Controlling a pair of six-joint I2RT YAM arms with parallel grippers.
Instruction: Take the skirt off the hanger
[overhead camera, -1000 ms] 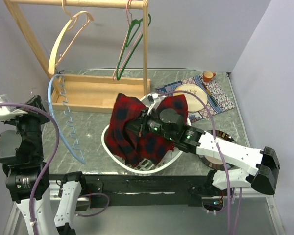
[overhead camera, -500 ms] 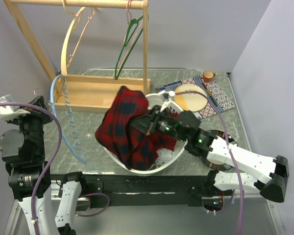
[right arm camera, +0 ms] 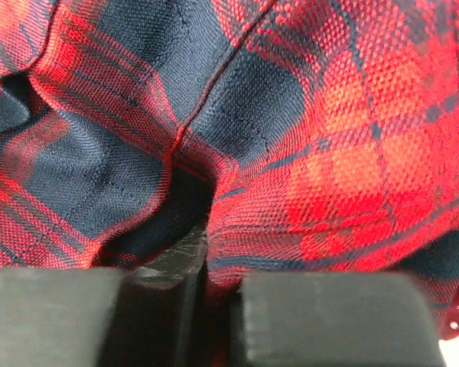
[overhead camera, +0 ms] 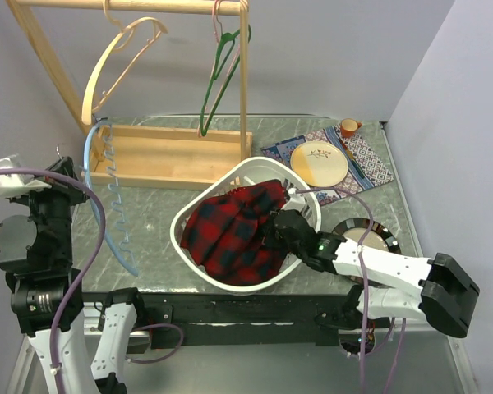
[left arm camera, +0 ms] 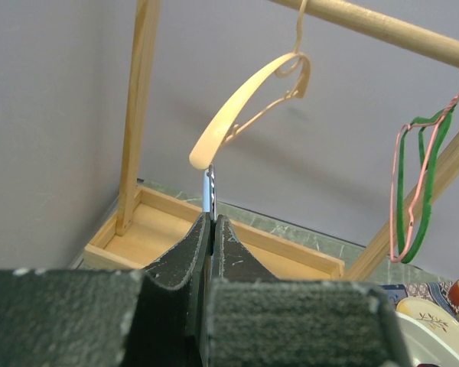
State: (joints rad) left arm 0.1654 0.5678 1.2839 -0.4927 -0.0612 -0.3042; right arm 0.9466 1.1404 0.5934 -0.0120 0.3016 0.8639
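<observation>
The red and navy plaid skirt [overhead camera: 230, 234] lies bunched in the white basket [overhead camera: 181, 226]. It fills the right wrist view [right arm camera: 306, 138]. My right gripper [overhead camera: 273, 230] is down inside the basket, its jaws [right arm camera: 218, 264] nipped onto a fold of the skirt. A light-blue hanger [overhead camera: 107, 222] with a coiled spring hangs bare at the left, beside my left gripper [overhead camera: 62, 168]. In the left wrist view that gripper [left arm camera: 209, 218] is shut, and a thin metal piece [left arm camera: 209, 191] sticks up between its tips.
A wooden rack [overhead camera: 172, 156] stands at the back with a cream hanger [overhead camera: 107, 66] and a green and a pink wire hanger [overhead camera: 218, 74] on its rail. A plate [overhead camera: 319, 162], a patterned mat [overhead camera: 366, 160], an orange cup [overhead camera: 349, 126] and a dark dish [overhead camera: 361, 234] lie to the right.
The skirt, held up and draped over the basket's left rim, has come down into the basket. The right arm dropped with it and pulled nearer. The rail hangers swing.
</observation>
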